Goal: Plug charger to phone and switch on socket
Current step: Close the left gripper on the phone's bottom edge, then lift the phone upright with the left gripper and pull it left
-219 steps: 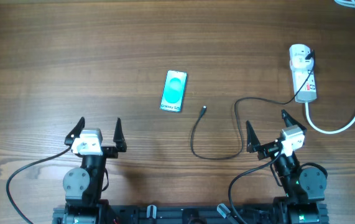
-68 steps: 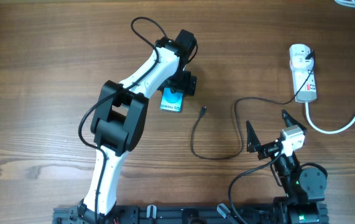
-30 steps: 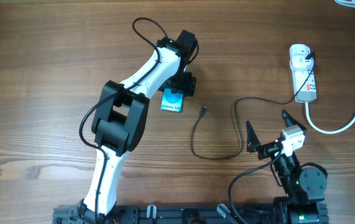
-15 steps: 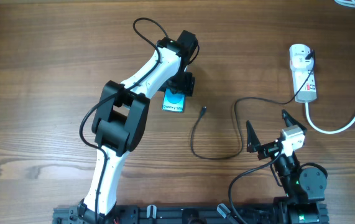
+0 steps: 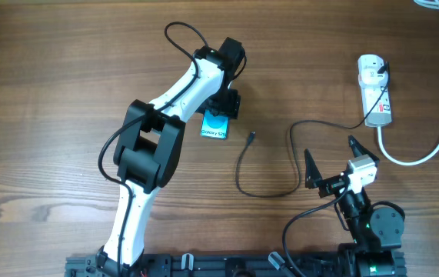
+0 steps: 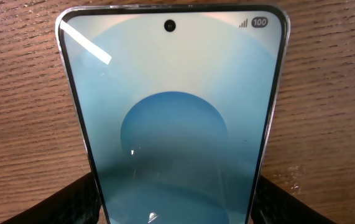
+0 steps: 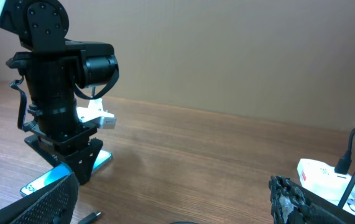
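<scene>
Wooden table (image 5: pixel 50 69), charger (image 5: pixel 251 138) in socket (image 5: pixel 374 100).

We note the left arm (image 5: pixel 174 91) stretched from its base at lower left up to the upper middle of the overhead frame, elbow bent. The left hand (image 5: pixel 221 108) points straight down, its fingers (image 6: pixel 65 205) apart at the wrist view's lower corners; we cannot tell whether they grip. The right arm (image 5: pixel 369 219) is folded at lower right. The right hand (image 5: pixel 329 150) is spread wide and holds nothing.

Phone (image 5: pixel 215 128) lies left of charger tip (image 5: pixel 251 137), socket (image 5: pixel 374 96) far right
</scene>
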Tool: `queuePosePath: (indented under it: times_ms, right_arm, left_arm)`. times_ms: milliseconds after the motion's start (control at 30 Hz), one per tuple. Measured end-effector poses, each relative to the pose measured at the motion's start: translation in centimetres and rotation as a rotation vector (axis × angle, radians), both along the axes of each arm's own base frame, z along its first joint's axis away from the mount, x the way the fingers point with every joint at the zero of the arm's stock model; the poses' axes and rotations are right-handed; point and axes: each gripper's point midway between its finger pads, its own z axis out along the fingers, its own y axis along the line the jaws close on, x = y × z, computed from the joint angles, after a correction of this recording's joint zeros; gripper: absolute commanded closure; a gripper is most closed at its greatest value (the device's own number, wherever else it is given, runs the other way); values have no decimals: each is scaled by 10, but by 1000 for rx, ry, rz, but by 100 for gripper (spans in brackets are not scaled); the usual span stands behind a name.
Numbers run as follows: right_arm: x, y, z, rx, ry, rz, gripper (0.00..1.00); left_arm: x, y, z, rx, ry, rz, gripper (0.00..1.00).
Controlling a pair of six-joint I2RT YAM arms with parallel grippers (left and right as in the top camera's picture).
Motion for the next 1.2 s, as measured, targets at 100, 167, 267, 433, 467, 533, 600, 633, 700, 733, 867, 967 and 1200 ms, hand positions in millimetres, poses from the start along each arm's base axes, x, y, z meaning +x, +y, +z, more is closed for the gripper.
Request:
queuePosePath:
  times_ms: [100,167,267,433,467,533,600,633,700,733,867,967,1200]
  right_arm:
    - [0,0,0,0,0,0,0]
    - [0,0,0,0,0,0,0]
    - [0,0,0,0,0,0,0]
    - [0,0,0,0,0,0,0]
    - [0,0,0,0,0,0,0]
    - [0,0,0,0,0,0,0]
    - [0,0,0,0,0,0,0]
    - [0,0,0,0,0,0,0]
    - [0,0,0,0,0,0,0]
    - [0,0,0,0,0,0,0]
    - [0,0,0,0,0,0,0]
    - [0,0,0,0,0,0,0]
    - [0,0,0,0,0,0,0]
  left_arm:
    - [0,0,0,0,1,2,25]
    - [0,0,0,0,1,4,26]
    - [0,0,1,1,1,9,29]
    - [-10,6,8,18,32,44,29]
    - [-13,7,13,20,35,50,29]
    - [-16,8,23,15,35,54,29]
    - [-21,6,38,-12,43,61,29]
    - [-26,3,44,-33,59,62,29]
    - [-39,-3,53,-83,110,67,29]
    - [-51,-12,59,-141,165,72,30]
    - [-78,-40,78,-322,314,86,33]
    - [-93,-70,100,-529,436,98,34]
    - [-85,-93,170,-999,646,187,35]
